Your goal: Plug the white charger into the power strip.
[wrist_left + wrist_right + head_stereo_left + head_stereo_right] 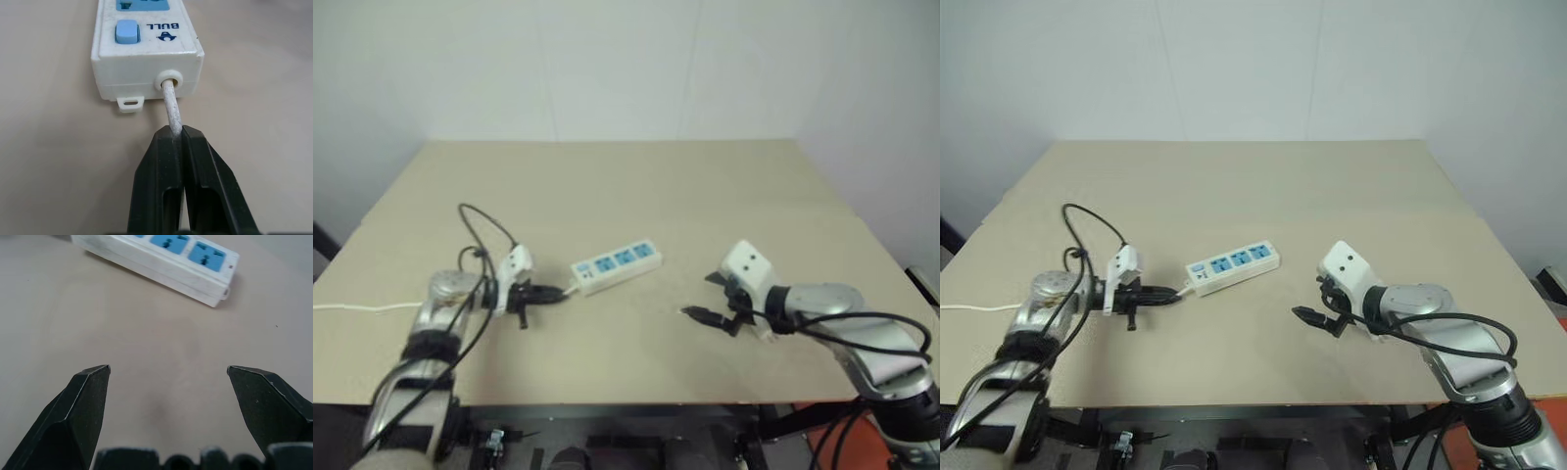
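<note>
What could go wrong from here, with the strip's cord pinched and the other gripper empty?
1. The left gripper is shut on the thin cord, not the power strip, so a pull may drag or swing the strip rather than steady it.
2. The right gripper is open and empty; I cannot spot the charger on the table.

Ahead of me stands a plain, pale white wall (626, 69), faintly marked by thin vertical seams, meeting another white wall (891, 147) on my right. Against it sits my broad, flat tabletop of light beige board (636, 186), matte and evenly lit, with soft shadows only. Beyond its near edge I look down on a dark floor area (626, 441), and an orange patch (847, 446) at the lower right.
</note>
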